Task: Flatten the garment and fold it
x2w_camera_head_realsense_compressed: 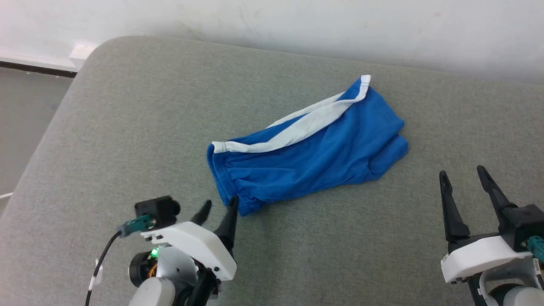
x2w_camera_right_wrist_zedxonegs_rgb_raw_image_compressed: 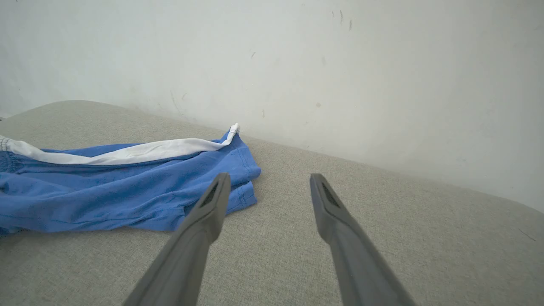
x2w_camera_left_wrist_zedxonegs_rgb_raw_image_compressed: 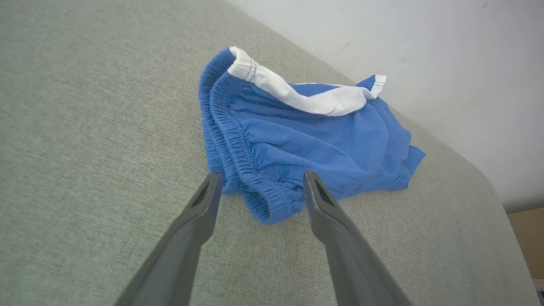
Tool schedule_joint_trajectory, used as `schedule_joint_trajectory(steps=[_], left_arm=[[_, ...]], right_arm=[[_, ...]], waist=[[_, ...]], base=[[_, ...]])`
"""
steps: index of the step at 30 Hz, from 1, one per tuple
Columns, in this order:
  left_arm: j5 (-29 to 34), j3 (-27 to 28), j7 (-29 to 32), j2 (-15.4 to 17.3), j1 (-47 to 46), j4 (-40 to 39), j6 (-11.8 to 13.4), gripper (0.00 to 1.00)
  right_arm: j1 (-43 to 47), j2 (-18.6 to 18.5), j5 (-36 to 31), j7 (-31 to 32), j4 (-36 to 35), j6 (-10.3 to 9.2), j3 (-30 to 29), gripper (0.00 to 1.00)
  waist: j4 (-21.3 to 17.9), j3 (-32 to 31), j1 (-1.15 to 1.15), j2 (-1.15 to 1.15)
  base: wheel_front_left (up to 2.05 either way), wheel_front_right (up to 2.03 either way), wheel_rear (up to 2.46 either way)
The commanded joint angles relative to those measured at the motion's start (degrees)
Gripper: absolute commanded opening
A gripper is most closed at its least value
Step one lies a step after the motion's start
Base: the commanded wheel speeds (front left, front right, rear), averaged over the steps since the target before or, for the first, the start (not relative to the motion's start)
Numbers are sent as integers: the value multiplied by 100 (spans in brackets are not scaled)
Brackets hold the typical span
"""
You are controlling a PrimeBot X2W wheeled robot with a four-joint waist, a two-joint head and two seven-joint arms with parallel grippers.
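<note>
**Item:** blue athletic shorts [x2w_camera_head_realsense_compressed: 314, 157], one pair, with a white side stripe [x2w_camera_head_realsense_compressed: 306, 123] and a gathered elastic waistband [x2w_camera_head_realsense_compressed: 221, 178].

**Condition:** folded over on itself and creased, not laid flat.

**Location:** laid on a grey fabric-covered surface [x2w_camera_head_realsense_compressed: 127, 106], about midway between its left and right edges and nearer the far edge, which runs along a pale wall [x2w_camera_head_realsense_compressed: 297, 21]. The shorts are set aslant, with the waistband turned toward the near left corner and the leg hems [x2w_camera_head_realsense_compressed: 395, 144] toward the far right corner. The stripe is seen along the side facing the far edge.

**Left gripper** [x2w_camera_head_realsense_compressed: 220, 206]: placed at the near corner of the waistband. Its fingers [x2w_camera_left_wrist_zedxonegs_rgb_raw_image_compressed: 191, 238] are spread wide, and in the left wrist view that corner is seen lying between the tips. Nothing is gripped. Whether a tip touches the cloth cannot be told.

**Right gripper** [x2w_camera_head_realsense_compressed: 462, 172]: held over bare surface toward the near right corner, apart from the leg hems. Its fingers are spread wide and nothing is held.
</note>
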Motion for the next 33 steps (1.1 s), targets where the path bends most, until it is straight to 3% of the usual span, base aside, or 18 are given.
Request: schedule_joint_trajectory(steps=[1, 14, 23, 24, 25, 26, 33], left_arm=[[-63, -30, 161, 26, -102, 25, 31, 100], [-204, -26, 904, 257, -557, 567, 135, 100], [-647, 41, 1395, 111, -781, 993, 118, 100], [-740, 31, 1496, 78, -790, 1025, 86, 73], [-820, 25, 1579, 51, -799, 1051, 56, 20], [-864, 2, 1650, 57, -813, 1085, 8, 0], [-964, 124, 1409, 10, -886, 1235, -124, 0]], right_arm=[[-43, 14, 23, 10, 5, -5, 13, 100], [-152, 14, 17, 67, 51, -5, 123, 100], [-264, 15, -12, 127, -6, -5, 134, 100], [-272, 15, -13, 136, -11, -5, 125, 100], [-283, 15, -13, 146, -17, -5, 122, 100], [-299, 15, -14, 160, -23, -5, 121, 100], [-573, 15, -121, 307, -82, -5, 295, 100]], waist=[[-70, 67, 0, 0], [-335, 333, 0, 0], [-424, 530, 0, 0], [-427, 544, 0, 0], [-430, 558, 0, 0], [-435, 571, 0, 0], [-411, 552, 0, 0]], base=[[0, 0, 0], [0, 0, 0], [0, 0, 0], [0, 0, 0], [0, 0, 0], [0, 0, 0], [0, 0, 0]])
